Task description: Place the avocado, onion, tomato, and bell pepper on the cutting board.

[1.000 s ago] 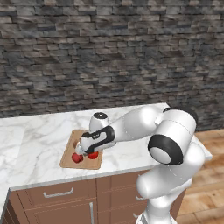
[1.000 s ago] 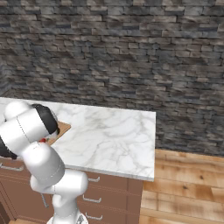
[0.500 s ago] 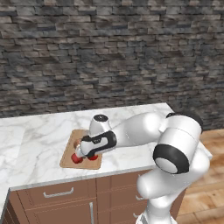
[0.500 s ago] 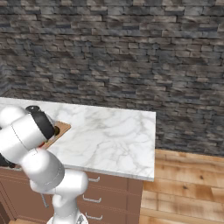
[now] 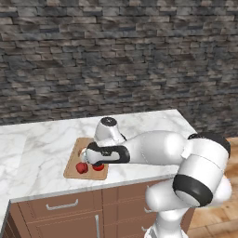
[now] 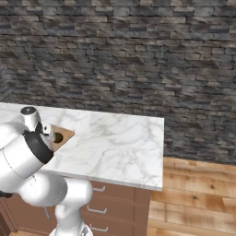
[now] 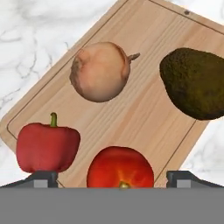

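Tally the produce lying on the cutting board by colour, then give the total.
Red: 2, the bell pepper and the tomato
Tan: 1, the onion
Dark green: 1, the avocado
Total: 4, all on the cutting board

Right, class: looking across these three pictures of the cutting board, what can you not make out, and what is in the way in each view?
- Left base view: onion and avocado, hidden behind the hand; only the bell pepper and tomato show.
- Right base view: most of the cutting board, hidden behind the arm.
- Hand view: the avocado is cut off by the right edge, the tomato's underside by the gripper.
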